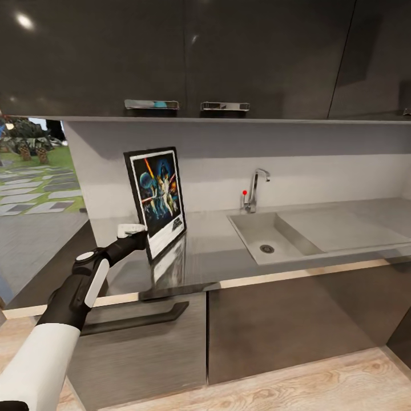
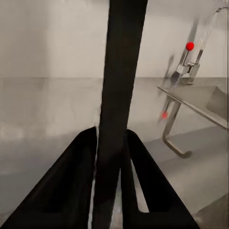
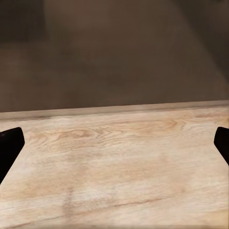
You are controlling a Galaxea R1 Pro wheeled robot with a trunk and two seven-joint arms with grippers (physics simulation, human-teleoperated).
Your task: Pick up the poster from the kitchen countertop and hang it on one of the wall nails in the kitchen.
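The poster point(image 1: 160, 197) stands upright on the glossy grey kitchen countertop point(image 1: 217, 251), left of the sink, its colourful figures on dark blue facing right and forward. My left gripper point(image 1: 138, 232) is at the poster's near left edge, low down. In the left wrist view the black frame edge of the poster point(image 2: 119, 95) runs straight up between the two black fingers point(image 2: 76, 181), which press on it from both sides. My right gripper point(image 3: 114, 143) is open, its fingertips point(image 3: 9, 145) wide apart above a wooden floor.
A moulded sink point(image 1: 268, 237) with a chrome tap point(image 1: 254, 191) sits right of the poster. Dark upper cabinets point(image 1: 188, 57) hang low over the counter. Dark base cabinets with a drawer handle point(image 1: 137, 319) stand below. A window opening point(image 1: 34, 165) lies at the left.
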